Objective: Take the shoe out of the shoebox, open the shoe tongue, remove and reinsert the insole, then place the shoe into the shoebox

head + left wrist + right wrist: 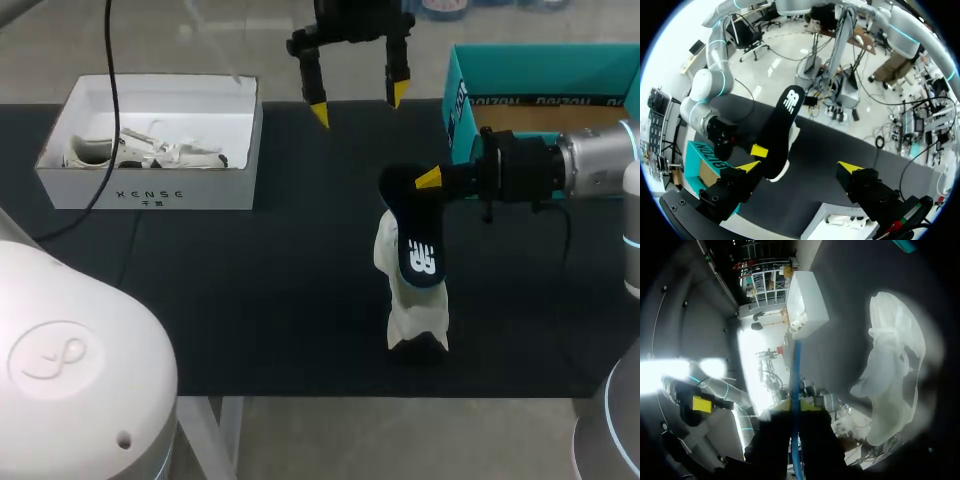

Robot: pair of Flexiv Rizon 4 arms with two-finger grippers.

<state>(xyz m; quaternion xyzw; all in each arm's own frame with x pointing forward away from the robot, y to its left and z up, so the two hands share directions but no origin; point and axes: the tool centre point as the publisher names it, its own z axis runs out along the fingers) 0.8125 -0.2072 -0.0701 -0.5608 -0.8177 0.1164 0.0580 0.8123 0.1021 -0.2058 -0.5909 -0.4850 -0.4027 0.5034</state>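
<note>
Insole step in hand: right gripper [430,180] clamped on the dark insole [415,245], held up above the white shoe [415,310] on the table, left gripper [355,105] open and apart; next likely needs feeding it back in.

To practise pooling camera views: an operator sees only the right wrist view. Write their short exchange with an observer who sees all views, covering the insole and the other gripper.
Operator: The right gripper holds the insole edge-on to me. Which face shows?
Observer: In the head view, its dark face with a white logo, overlapping the white shoe.
Operator: Is the left gripper busy?
Observer: No, it hangs open and empty over the table's far side.
</note>
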